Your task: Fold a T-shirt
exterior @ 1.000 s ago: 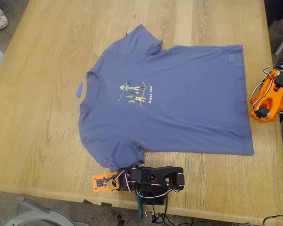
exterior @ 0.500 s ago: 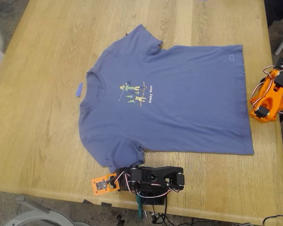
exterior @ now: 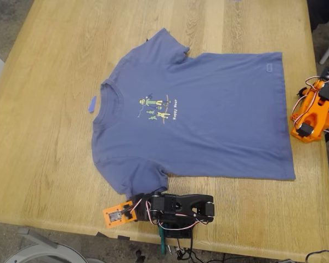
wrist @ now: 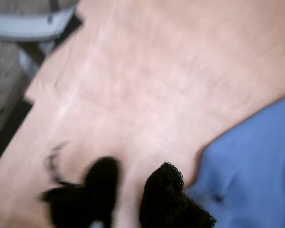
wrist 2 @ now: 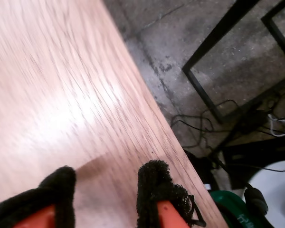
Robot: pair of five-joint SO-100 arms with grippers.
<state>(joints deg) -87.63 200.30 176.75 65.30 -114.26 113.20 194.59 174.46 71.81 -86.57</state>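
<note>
A: T-shirt (exterior: 208, 118), state?
B: Slate-blue, short-sleeved, spread flat and face-up on the wooden table, unfolded. Collar toward the exterior view's left, hem toward its right.
A: Print?
B: Small yellow-green cartoon figures on the chest with white lettering beside them.
A: Sleeves?
B: Both spread outward; the near sleeve ends close to the table's near edge. Small label patch near the hem.
</note>
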